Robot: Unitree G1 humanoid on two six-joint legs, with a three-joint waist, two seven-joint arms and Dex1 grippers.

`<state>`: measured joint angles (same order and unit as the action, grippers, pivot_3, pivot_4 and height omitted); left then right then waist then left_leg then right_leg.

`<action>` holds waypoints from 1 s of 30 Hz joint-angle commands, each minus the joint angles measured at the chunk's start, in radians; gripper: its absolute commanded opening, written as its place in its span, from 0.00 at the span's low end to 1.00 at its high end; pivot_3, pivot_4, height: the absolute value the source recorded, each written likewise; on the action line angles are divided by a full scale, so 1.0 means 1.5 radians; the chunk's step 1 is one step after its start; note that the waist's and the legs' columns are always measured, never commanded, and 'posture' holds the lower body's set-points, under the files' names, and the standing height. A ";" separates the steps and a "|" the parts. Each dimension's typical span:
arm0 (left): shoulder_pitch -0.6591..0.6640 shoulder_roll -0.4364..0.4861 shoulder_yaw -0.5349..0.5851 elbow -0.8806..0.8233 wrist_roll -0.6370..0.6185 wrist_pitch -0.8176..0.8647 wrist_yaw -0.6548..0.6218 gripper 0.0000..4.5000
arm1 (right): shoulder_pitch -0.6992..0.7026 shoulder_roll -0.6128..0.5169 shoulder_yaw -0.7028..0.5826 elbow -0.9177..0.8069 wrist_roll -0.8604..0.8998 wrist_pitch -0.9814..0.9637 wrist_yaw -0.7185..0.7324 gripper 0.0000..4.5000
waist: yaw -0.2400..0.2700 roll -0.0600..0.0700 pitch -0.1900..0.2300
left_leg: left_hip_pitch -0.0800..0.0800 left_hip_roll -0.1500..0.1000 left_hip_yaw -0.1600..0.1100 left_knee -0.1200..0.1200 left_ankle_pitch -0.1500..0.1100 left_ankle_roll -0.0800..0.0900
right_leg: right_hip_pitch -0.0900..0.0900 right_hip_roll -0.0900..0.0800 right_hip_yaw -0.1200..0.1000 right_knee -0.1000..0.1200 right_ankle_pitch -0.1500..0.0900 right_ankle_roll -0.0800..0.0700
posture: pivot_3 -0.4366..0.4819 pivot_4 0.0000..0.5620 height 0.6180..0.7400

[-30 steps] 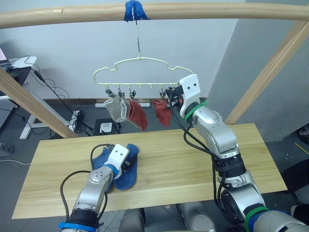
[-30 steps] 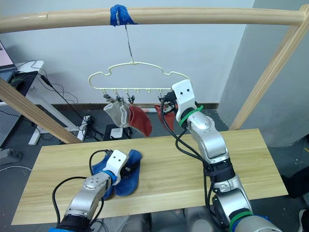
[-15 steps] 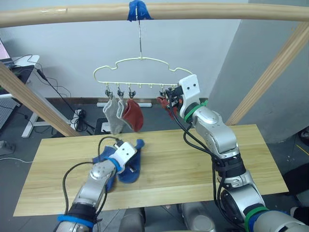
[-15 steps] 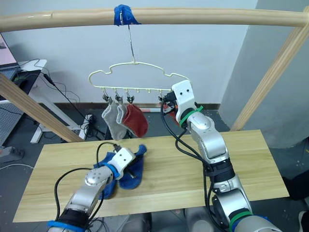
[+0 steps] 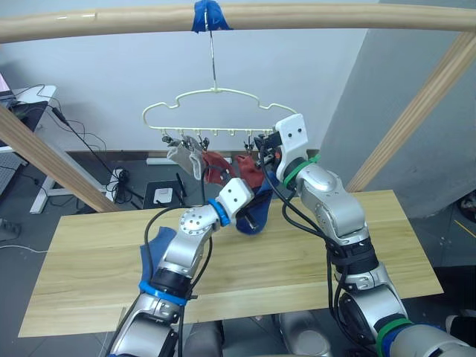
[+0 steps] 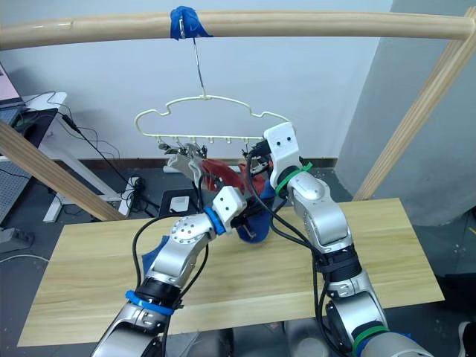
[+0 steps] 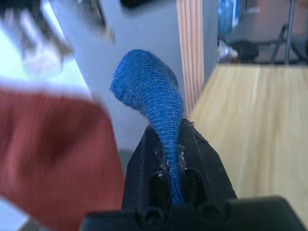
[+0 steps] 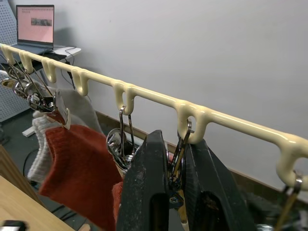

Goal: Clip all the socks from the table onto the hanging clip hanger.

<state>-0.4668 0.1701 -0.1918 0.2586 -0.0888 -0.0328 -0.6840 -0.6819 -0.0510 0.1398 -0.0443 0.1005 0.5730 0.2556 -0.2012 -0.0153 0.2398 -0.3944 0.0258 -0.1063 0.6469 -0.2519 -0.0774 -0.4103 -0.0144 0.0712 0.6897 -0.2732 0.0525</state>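
Observation:
The pale clip hanger (image 5: 216,93) hangs by its hook from the top pole. Two grey socks (image 5: 184,158) and two rust red socks (image 5: 216,167) (image 5: 249,172) hang from its clips, swung sideways. My left gripper (image 5: 248,202) is raised just under the hanger's right half, shut on a blue sock (image 7: 161,96) that droops below it (image 6: 253,227). A second blue sock (image 5: 156,245) lies on the table (image 5: 312,256) at the left. At the hanger's right end my right gripper (image 8: 174,161) is shut on a metal clip (image 8: 179,144).
A round wooden pole frame (image 5: 312,16) spans overhead, with slanted poles at the left (image 5: 44,156) and right (image 5: 416,111). Blue tape (image 5: 210,15) holds the hook. Behind the table at the left stand a desk and floor cables (image 5: 82,134).
My left arm has lifted one blue sock off the table up to the hanger, beside the right gripper. The hanging socks have swung. The right gripper has stayed on its clip.

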 commanded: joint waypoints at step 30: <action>-0.075 -0.025 0.035 0.115 0.055 -0.158 0.151 0.00 | -0.001 0.013 -0.015 -0.049 0.020 0.026 -0.003 0.18 | -0.009 0.000 0.000 | 0.000 0.000 0.000 0.000 0.000 0.000 | 0.000 0.000 0.000 -0.001 0.000 0.000 | 0.20 0.32 0.91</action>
<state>-0.5569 0.1366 -0.1482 0.4432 -0.0102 -0.2457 -0.4673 -0.6816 -0.0416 0.1342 -0.0685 0.1059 0.6091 0.2534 -0.2147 -0.0153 0.2398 -0.3952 0.0256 -0.1066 0.6467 -0.2518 -0.0774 -0.4103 -0.0145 0.0711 0.6888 -0.2732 0.0525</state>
